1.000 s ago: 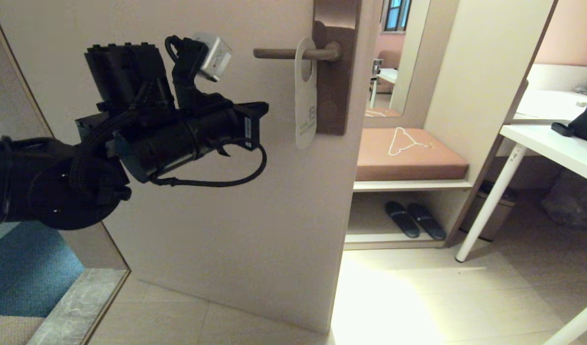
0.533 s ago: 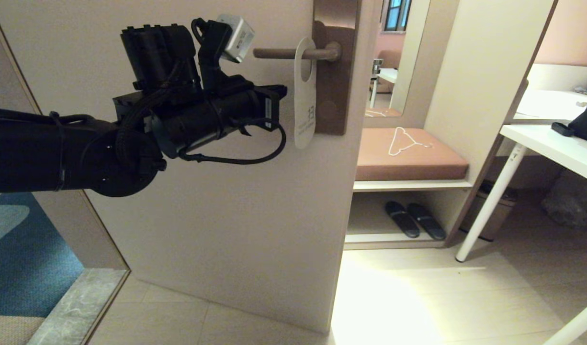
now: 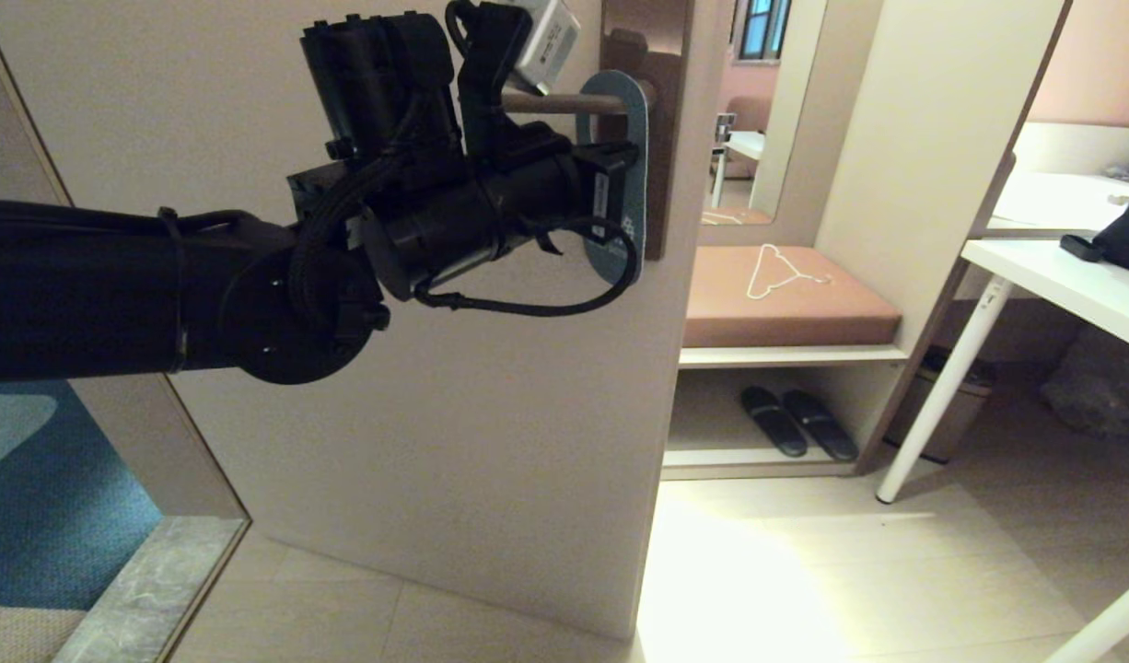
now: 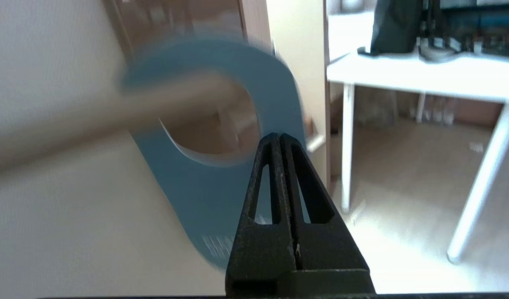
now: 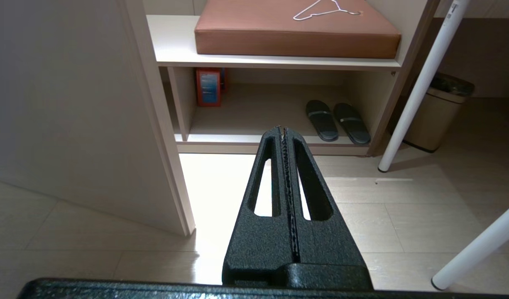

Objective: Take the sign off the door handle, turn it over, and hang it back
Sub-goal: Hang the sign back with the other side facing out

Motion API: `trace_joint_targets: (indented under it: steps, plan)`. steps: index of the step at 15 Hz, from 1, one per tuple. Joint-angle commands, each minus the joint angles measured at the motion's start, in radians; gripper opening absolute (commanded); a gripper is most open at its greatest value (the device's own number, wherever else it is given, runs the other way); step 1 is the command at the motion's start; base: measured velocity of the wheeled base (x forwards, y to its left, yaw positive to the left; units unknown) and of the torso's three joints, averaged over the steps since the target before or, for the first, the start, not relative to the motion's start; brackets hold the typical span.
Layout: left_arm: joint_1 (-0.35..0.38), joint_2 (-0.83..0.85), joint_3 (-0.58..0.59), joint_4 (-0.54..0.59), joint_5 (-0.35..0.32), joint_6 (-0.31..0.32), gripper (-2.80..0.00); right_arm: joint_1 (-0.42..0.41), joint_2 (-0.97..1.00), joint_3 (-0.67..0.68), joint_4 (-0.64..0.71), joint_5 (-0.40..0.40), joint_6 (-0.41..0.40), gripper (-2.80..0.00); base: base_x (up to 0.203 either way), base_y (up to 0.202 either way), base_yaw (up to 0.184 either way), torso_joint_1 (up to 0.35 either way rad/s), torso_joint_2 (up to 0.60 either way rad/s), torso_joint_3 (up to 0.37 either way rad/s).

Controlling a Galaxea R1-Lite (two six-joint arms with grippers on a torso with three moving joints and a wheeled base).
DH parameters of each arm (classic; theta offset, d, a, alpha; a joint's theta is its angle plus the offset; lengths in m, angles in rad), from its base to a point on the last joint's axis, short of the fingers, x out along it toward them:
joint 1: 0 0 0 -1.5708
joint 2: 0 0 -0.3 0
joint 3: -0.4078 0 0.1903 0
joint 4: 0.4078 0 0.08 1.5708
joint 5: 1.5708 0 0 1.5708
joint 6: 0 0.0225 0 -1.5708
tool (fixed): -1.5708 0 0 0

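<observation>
The sign [image 3: 633, 157] hangs on the door handle [image 3: 564, 103] by its oval hole, turned so its slate blue side faces me. The handle's bronze backplate [image 3: 661, 55] is behind it. My left gripper [image 3: 620, 189] is raised to the sign just under the handle. In the left wrist view its fingers [image 4: 279, 137] are shut, with nothing seen between them. The tips rest against the blue sign [image 4: 221, 191] below the hole, and the handle [image 4: 113, 112] crosses through the hole. My right gripper [image 5: 282, 129] is shut and empty, held low over the floor near the door's edge.
Right of the door stands a bench with a brown cushion [image 3: 785, 308] and a white wire hanger [image 3: 781, 269] on it. Dark slippers [image 3: 795, 422] lie on the shelf below. A white table [image 3: 1062, 276] and a bin [image 3: 951, 405] stand at the right.
My left arm has moved up and to the right, from beside the door to the sign. The sign showed its off-white side before; it has swung and shows its blue side.
</observation>
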Motion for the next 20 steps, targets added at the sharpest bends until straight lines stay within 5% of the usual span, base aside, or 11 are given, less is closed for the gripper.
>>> trace_joint_targets:
  steps: [1,15,20]
  plan:
    - [-0.017,0.050,-0.062,-0.003,0.000,0.001,-2.80,0.000,0.000,0.000,0.000,0.000,0.000,-2.80,0.000,0.000,0.000,0.000,0.00,0.000]
    - [-0.027,0.148,-0.126,-0.008,0.023,0.000,-2.80,0.000,0.000,0.000,0.000,0.000,0.000,-2.80,0.000,0.000,0.000,0.000,0.00,0.000]
    - [-0.028,0.063,-0.055,-0.007,0.053,0.000,-2.80,0.000,0.000,0.000,0.000,0.000,0.000,-2.80,0.000,0.000,0.000,0.000,0.00,0.000]
